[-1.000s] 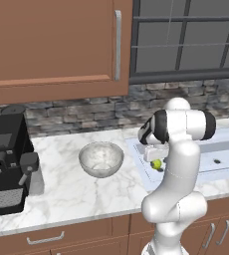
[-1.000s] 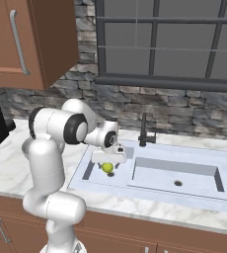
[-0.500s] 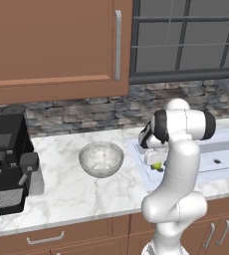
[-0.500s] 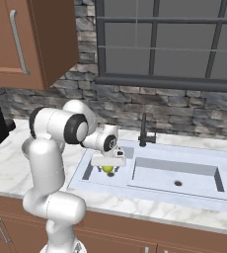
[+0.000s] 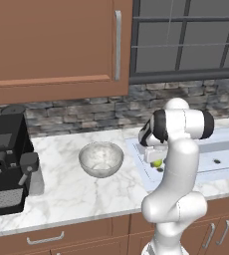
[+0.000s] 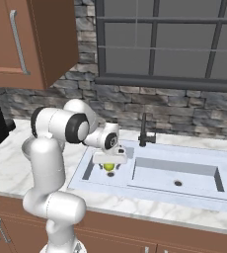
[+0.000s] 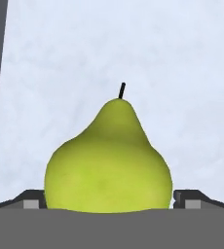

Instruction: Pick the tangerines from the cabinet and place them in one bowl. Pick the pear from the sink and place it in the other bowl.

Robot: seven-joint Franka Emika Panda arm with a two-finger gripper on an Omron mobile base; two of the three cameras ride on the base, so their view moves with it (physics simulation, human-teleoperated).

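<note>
The yellow-green pear point(image 7: 109, 160) lies on the pale floor of the sink point(image 6: 184, 170), stem pointing away from the hand. My gripper point(image 7: 109, 202) is open and low over it, with one fingertip point(image 7: 31, 199) on each side of the fruit. From the base, the gripper point(image 6: 108, 162) hangs in the sink's left part just above the pear point(image 6: 108, 167), also seen as a gripper point(image 5: 155, 157) over the pear point(image 5: 157, 163). The grey translucent bowl point(image 5: 101, 158) stands on the counter left of the sink. The cabinet point(image 5: 52, 45) door is shut. The tangerines are hidden and only one bowl is in view.
A black coffee machine point(image 5: 9, 159) stands at the counter's left end. The dark faucet point(image 6: 144, 131) rises behind the sink. A stone backsplash and window run along the back. Marble counter point(image 5: 61, 194) lies between the machine and the sink.
The gripper has come down closer over the pear in the sink, staying open. The pear has shifted slightly and the bowl has not moved.
</note>
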